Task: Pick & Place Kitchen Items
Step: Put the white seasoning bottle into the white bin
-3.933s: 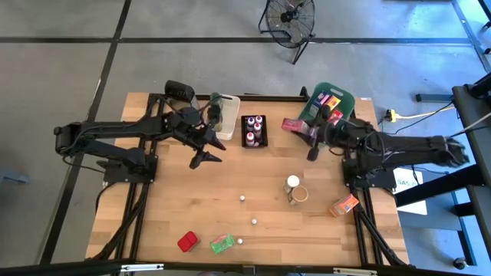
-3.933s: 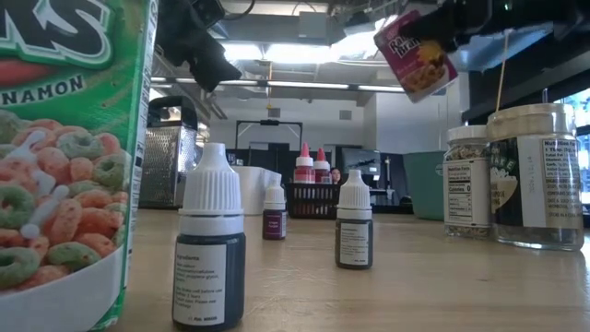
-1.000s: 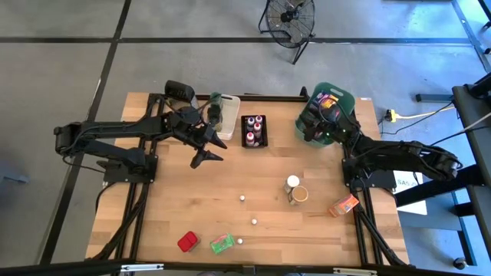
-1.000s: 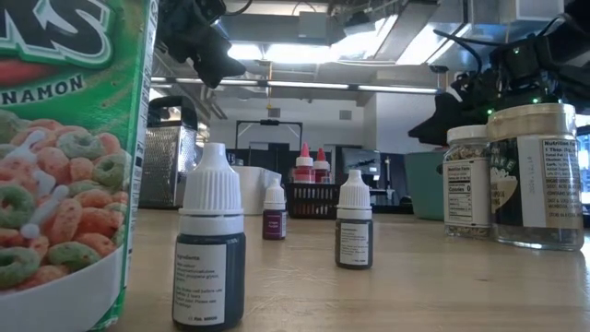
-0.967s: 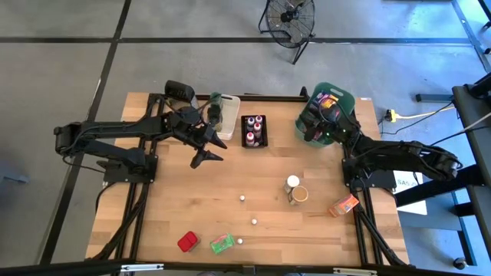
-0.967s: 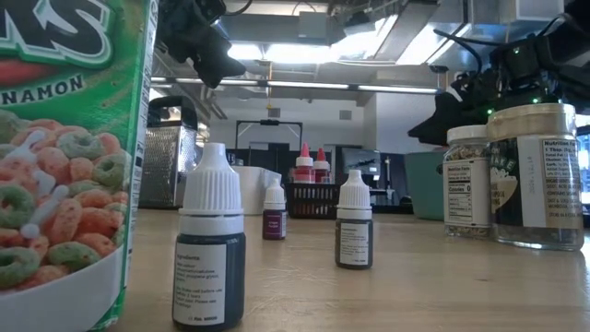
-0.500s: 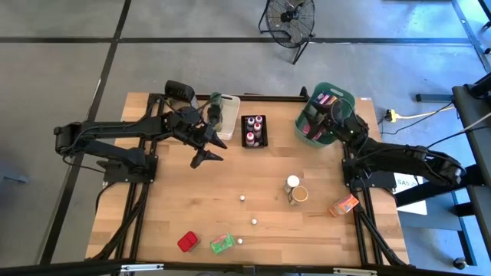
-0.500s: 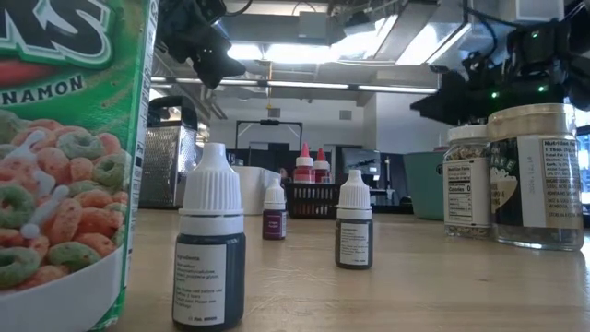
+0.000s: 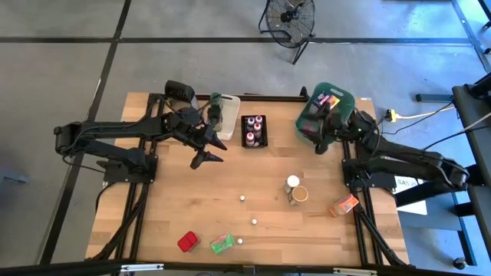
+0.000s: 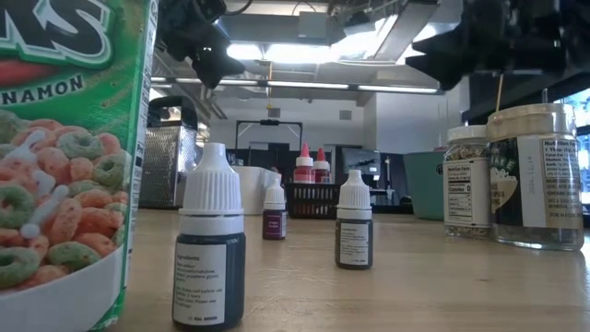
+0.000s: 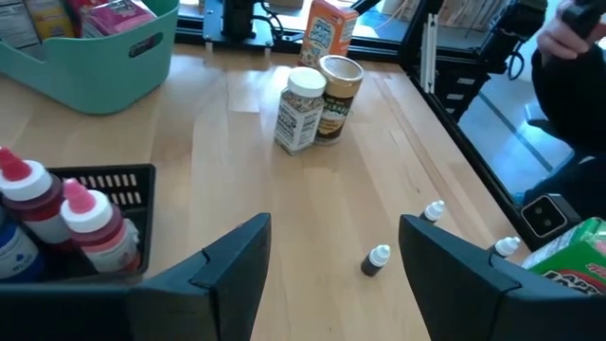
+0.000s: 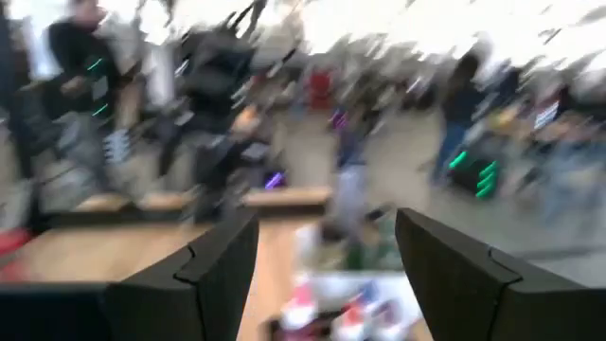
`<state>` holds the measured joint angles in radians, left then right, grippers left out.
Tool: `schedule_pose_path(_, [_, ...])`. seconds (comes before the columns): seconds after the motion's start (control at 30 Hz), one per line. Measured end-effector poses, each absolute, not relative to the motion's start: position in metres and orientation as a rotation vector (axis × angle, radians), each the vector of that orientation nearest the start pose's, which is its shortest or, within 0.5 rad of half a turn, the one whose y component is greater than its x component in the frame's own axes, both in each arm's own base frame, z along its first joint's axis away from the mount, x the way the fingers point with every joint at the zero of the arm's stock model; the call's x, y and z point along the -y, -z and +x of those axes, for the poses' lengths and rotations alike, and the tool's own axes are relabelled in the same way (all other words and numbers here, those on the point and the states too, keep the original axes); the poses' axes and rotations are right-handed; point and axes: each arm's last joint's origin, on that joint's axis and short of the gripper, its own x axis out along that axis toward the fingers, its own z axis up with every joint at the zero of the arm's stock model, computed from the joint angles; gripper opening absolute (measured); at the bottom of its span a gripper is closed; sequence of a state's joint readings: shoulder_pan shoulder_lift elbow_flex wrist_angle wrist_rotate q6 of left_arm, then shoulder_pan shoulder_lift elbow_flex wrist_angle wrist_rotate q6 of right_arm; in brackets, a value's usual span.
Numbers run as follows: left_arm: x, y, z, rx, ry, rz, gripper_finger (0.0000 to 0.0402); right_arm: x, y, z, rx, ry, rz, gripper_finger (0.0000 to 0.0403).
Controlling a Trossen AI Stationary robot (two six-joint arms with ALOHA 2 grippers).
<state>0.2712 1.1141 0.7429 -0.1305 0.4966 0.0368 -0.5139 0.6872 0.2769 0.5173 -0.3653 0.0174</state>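
Beside the teal bin (image 9: 334,98) right gripper (image 9: 320,146) is hanging, fingers parted, empty | left gripper (image 9: 201,160) is waiting likewise by black bin (image 9: 255,130) | mid-table jars (image 9: 295,189) are looking rigid, smooth-sided: grip below lid.

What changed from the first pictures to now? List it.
The right pincer let go of the red cereal packet inside the teal bin, then drew back empty and open beside the bin. The left pincer, jars and small bottles stayed put.
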Motion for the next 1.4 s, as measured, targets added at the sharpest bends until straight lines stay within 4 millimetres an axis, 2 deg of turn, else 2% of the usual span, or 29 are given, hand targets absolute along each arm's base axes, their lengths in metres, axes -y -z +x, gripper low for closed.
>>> schedule_pose_path(0.2, [-0.044,-0.263,0.232,-0.465,0.255,-0.147,0.0227,0.048,-0.268,0.157,-0.146,0.069,0.056,0.0252])
schedule_pose_path(0.37, [-0.038,-0.262,0.232,-0.473,0.272,-0.167,0.0227,0.028,-0.284,0.163,-0.172,0.038,0.038,0.0254])
schedule_pose_path(0.57, [-0.035,-0.262,0.233,-0.475,0.285,-0.166,0.0228,0.006,-0.285,0.17,-0.187,0.037,-0.012,0.0272])
schedule_pose_path(0.87, [-0.032,-0.262,0.233,-0.492,0.28,-0.236,0.0228,-0.023,-0.272,0.19,-0.268,0.011,-0.121,0.0312])
schedule_pose_path(0.97, [-0.027,-0.262,0.234,-0.495,0.299,-0.233,0.0227,-0.036,-0.278,0.199,-0.309,-0.009,-0.13,0.0313])
schedule_pose_path(1.13, [-0.018,-0.261,0.234,-0.509,0.338,-0.226,0.0227,-0.06,-0.288,0.215,-0.5,-0.045,-0.129,0.0314])
schedule_pose_path(1.23, [-0.012,-0.26,0.234,-0.527,0.362,-0.224,0.0228,-0.07,-0.289,0.221,-0.643,-0.001,-0.081,0.0314])
schedule_pose_path(1.4, [-0.001,-0.26,0.234,-0.538,0.403,-0.216,0.0226,-0.07,-0.29,0.227,-0.809,0.2,0.187,0.0314])
